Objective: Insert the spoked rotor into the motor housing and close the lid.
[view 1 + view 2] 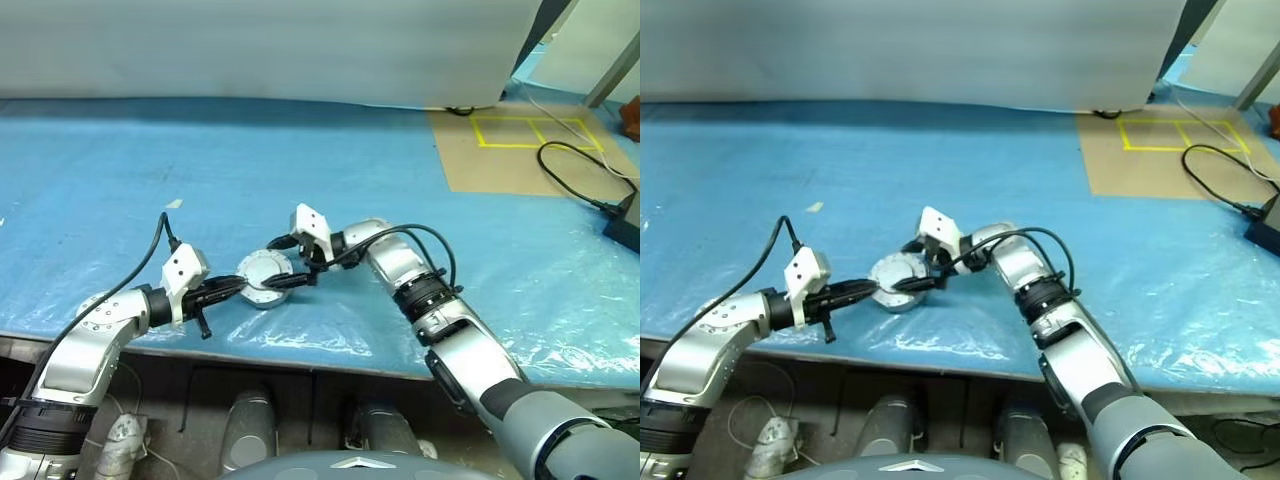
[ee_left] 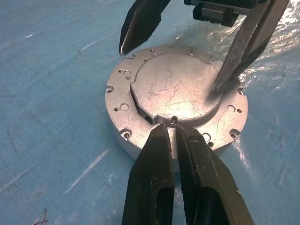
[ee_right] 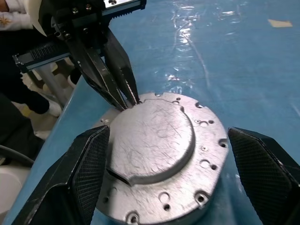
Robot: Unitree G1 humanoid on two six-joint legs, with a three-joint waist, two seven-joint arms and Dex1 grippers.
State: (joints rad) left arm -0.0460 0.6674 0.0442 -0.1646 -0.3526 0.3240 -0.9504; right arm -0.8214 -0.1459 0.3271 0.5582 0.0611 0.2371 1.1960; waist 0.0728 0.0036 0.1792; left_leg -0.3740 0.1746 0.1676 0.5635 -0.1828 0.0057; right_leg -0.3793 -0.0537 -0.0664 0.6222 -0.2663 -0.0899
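Two claws around one grey metal disc (image 1: 265,278), lid side up, apparently already closed over the housing, resting on the blue-covered bench (image 1: 120,180) close to its near edge. Left claw (image 2: 171,129) pinched shut, holding nothing, tips pressed against the disc's left side. Right claw (image 3: 166,159) spread wide, fingers straddling the disc, no grip. Best now to steady the rim with the shut tips and press the lid flat and evenly, not tilting it. Little margin toward the near edge, so no pushing that way. Plenty of bare blue sheet beyond; black cable (image 1: 575,175) well off to the far right.
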